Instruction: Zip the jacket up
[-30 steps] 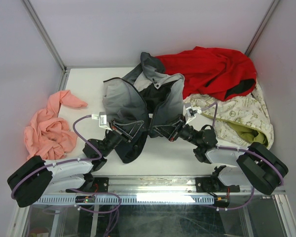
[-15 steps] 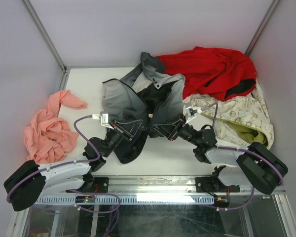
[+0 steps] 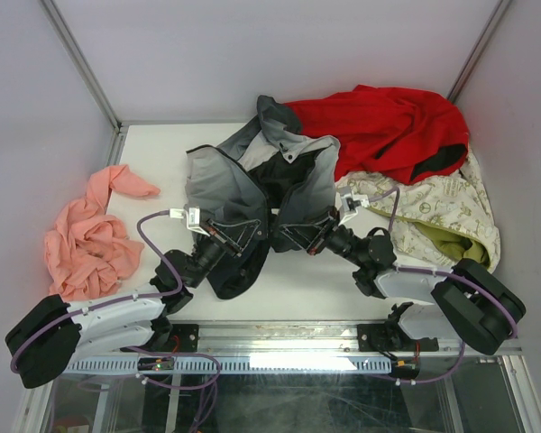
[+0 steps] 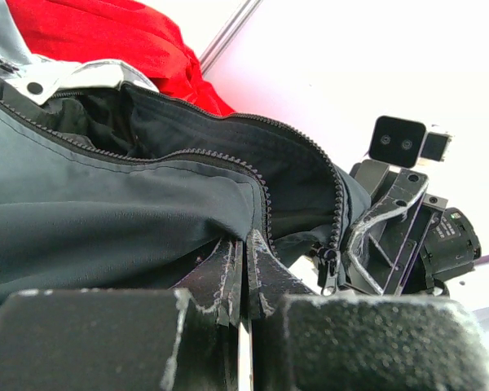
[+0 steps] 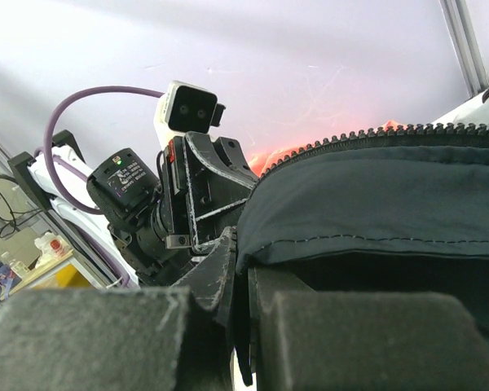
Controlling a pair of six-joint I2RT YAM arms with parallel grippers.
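Crumpled salmon-pink cloth (image 3: 86,230): lies bunched at the left edge of the white tabletop (image 3: 153,153), well apart from both arms.

Left gripper (image 3: 241,236): reaches in from the near left, its two fingers pressed together on the left front edge of the garment just beside the zipper teeth; the left wrist view (image 4: 243,265) shows the dark fabric pinched between the fingertips.

Two-tone charcoal and light grey jacket (image 3: 225,185): spread at the middle of the table between the pink cloth and the red garment, collar toward the far wall, front open with black lining showing, lower front edges lifted toward the two grippers.

Long dark zipper (image 4: 265,204): unjoined, one row of teeth curving along the open edge, a small metal pull hanging near the opposite gripper.

Right gripper (image 3: 299,240): meets the left one from the near right, fingers closed tight on the jacket's right front hem, which runs into the narrow gap between them in the right wrist view (image 5: 240,273).

Bright red garment (image 3: 388,126): heaped at the far right corner, touching the jacket's collar.

Cream patterned cloth (image 3: 437,212): lies below the red garment, beside the right arm.
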